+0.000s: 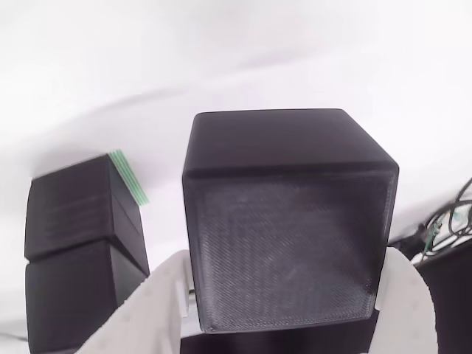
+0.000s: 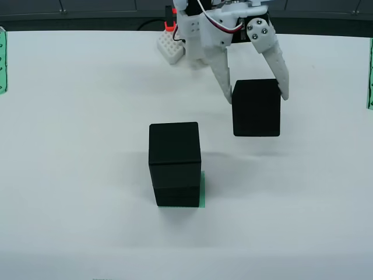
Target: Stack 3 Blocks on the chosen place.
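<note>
Two black blocks [image 2: 174, 163] stand stacked one on the other on the green-striped chosen place [image 2: 202, 189], whose edge peeks out at the stack's right side. From the gripper-mounted view the same stack [image 1: 77, 247] sits at the left with a green stripe edge [image 1: 129, 177] behind it. My white gripper [image 2: 256, 96] is shut on a third black block [image 2: 256, 108], held off the table to the right of the stack and slightly behind it. Close up, that block [image 1: 287, 228] sits between the two white fingers [image 1: 147, 313].
A white breadboard-like part [image 2: 170, 49] lies by the arm's base at the back. Green strips show at the left edge [image 2: 3, 61] and right edge [image 2: 369, 76] of the overhead view. Cables [image 1: 446, 225] lie at the right of the close view.
</note>
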### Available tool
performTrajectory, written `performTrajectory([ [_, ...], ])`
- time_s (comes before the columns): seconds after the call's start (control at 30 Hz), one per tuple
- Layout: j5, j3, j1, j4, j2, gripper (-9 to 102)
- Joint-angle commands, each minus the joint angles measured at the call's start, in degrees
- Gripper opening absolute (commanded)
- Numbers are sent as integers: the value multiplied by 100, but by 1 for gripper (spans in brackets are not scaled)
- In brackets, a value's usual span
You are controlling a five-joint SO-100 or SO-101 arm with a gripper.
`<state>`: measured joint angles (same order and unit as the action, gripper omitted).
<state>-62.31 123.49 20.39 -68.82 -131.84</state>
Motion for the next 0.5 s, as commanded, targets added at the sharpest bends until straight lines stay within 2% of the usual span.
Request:
performTrajectory([
  [0.0, -290, 176, -237, 483, -624, 22],
  [0.23, -668, 738, -642, 1266, -1433, 22],
  [0.47, -914, 940, -914, 1600, -2153, 22],
])
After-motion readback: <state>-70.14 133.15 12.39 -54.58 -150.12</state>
